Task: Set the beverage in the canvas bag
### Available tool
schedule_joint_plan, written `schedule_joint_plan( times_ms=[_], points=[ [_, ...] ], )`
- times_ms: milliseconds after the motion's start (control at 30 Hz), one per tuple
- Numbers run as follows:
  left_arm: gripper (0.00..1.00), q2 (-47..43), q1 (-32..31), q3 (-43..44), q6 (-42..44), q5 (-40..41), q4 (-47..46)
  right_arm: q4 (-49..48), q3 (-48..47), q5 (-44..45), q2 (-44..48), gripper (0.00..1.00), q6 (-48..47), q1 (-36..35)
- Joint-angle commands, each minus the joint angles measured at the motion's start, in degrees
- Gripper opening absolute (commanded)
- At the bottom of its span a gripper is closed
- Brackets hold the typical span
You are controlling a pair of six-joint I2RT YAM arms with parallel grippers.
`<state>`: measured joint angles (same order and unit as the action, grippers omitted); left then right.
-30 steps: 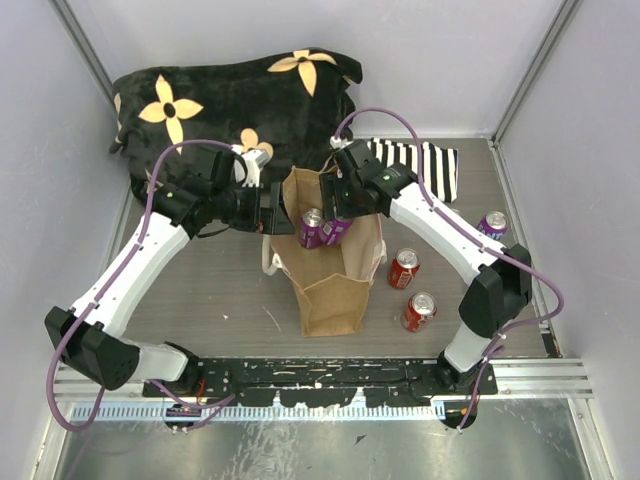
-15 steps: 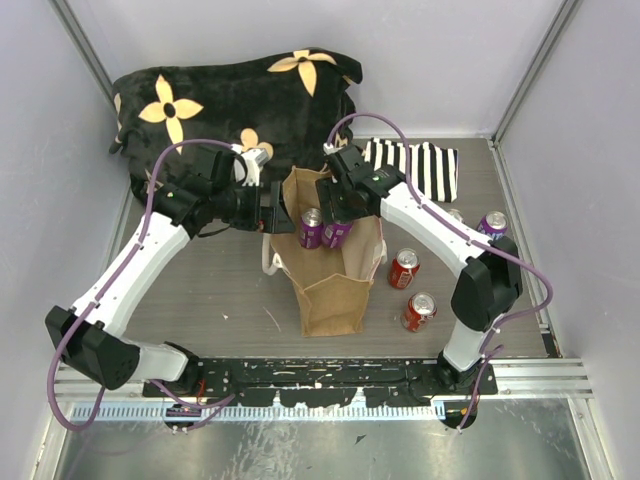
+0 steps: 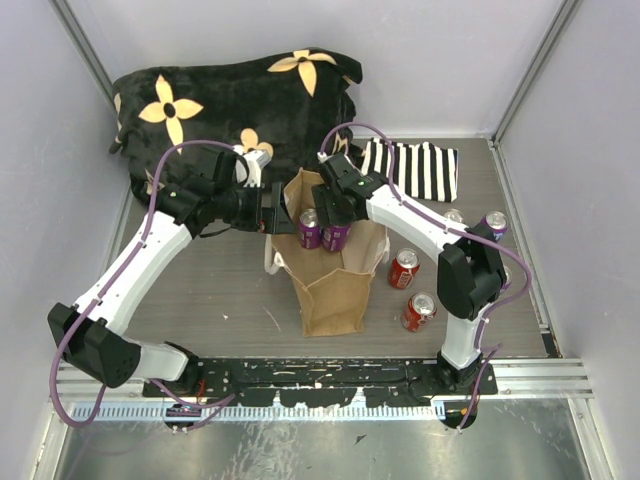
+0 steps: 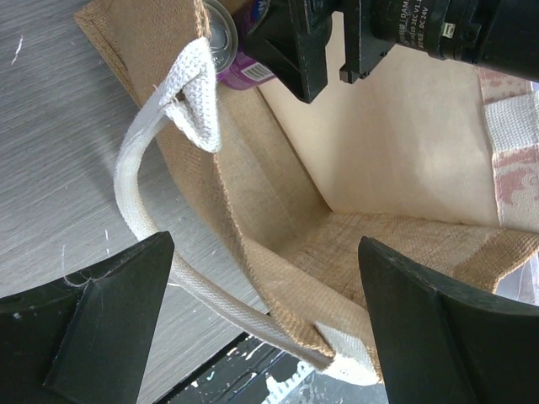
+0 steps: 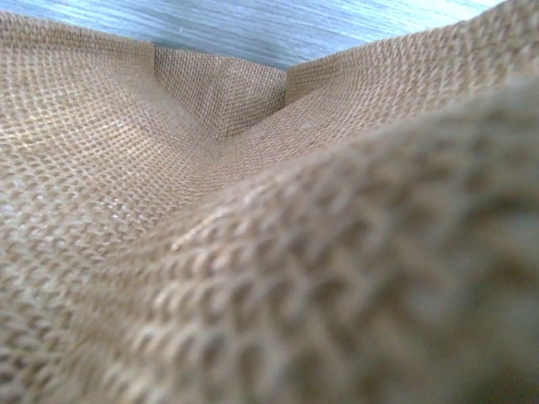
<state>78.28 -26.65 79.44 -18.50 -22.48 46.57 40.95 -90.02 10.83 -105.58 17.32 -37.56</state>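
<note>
The canvas bag [image 3: 333, 296] stands open at the table's middle; its cream inside also shows in the left wrist view [image 4: 404, 151]. My left gripper [image 3: 273, 212] is open, its jaws wide apart on either side of the bag's left rim and cream handle [image 4: 139, 194]. My right gripper [image 3: 326, 222] is over the bag's mouth, shut on a purple beverage can [image 3: 310, 230], with another purple can standing to its left. The can [image 4: 232, 46] sits against a black right finger [image 4: 295, 50]. The right wrist view shows only jute weave [image 5: 210, 210] close up.
Two red cans [image 3: 404, 268] [image 3: 419, 311] stand right of the bag, and a purple can [image 3: 494, 222] stands farther right. A striped cloth [image 3: 415, 168] lies behind them. A black flowered blanket [image 3: 230, 100] fills the back left.
My right forearm and elbow have swung left, and the gripper with the purple can has moved lower at the bag's mouth. The left arm has held still.
</note>
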Motion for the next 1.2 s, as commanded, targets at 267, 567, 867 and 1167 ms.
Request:
schedule_joint_plan(
  times_ms=[267, 567, 867, 1167],
  points=[
    [0.98, -1.2, 0.3, -1.2, 0.4, -1.3, -0.9, -4.3, 2.1, 4.6, -1.8, 0.01, -1.8, -0.8],
    [0.98, -1.5, 0.3, -1.5, 0.2, -1.8, -1.0, -1.6, 3.3, 5.0, -1.2, 0.01, -1.7, -1.5],
    [0.98, -2.2, 0.3, -2.8, 0.1, -2.1, -1.1, -0.9, 6.5, 4.8, 0.8, 0.01, -0.4, -2.7],
    [0.98, -2.0, 0.3, -2.7, -0.1, -2.4, -1.3, 0.3, 7.2, 6.1, 3.4, 0.01, 0.2, -3.5]
  ],
)
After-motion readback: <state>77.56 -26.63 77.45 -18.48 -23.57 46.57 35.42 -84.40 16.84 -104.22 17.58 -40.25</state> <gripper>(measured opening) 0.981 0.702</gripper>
